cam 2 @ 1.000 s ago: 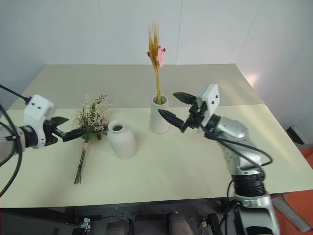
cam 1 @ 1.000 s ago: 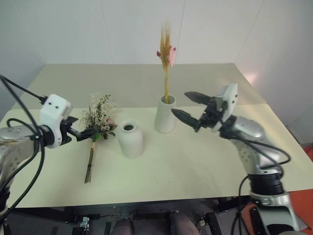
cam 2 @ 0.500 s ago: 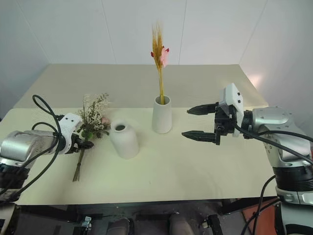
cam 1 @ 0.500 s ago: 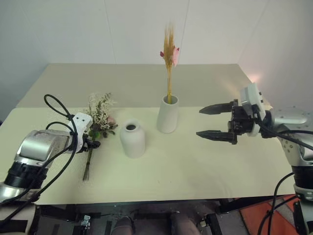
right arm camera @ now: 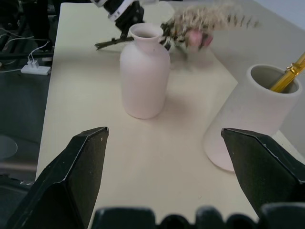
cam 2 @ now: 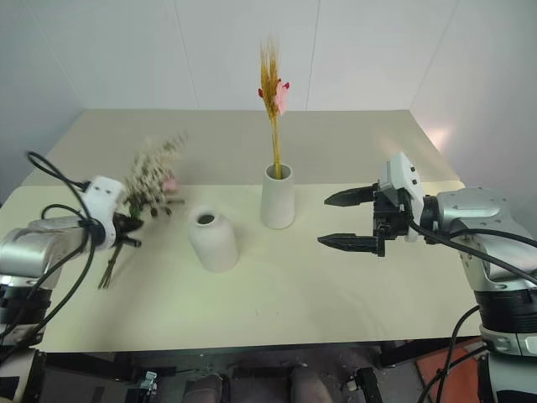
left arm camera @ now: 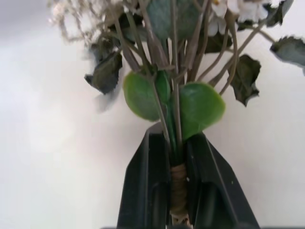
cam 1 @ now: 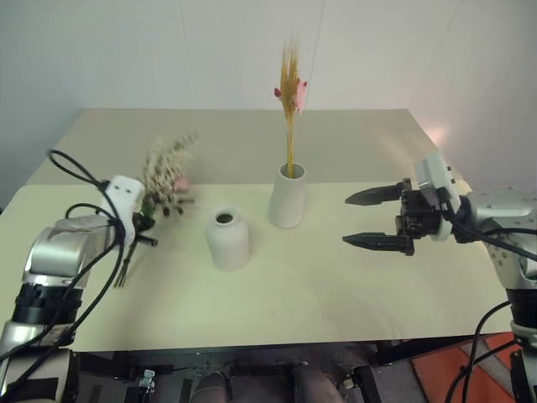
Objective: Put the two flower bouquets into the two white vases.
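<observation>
My left pincer (left arm camera: 177,191) is clamped on the bushy bouquet's (cam 1: 164,176) stems, lifted off the worktop (cam 1: 336,277); right pincer (cam 1: 375,220) hangs spread wide.

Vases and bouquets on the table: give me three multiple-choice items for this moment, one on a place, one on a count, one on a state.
1. Where is the yellow stalk bunch?
A. In the tall vase
B. In the short vase
C. Flat on the table

2. How many vases hold no flowers?
A. None
B. One
C. Two

3. What is the left gripper doing?
A. Open above the table
B. Shut on the bushy bouquet
C. Shut on the short vase

Key: 1 A, its stalks rise from the tall vase's mouth. 2 B, the short vase's neck is empty. 3 B, the left wrist view shows the fingers clamped on the bound stems; the right gripper stands open.
</observation>
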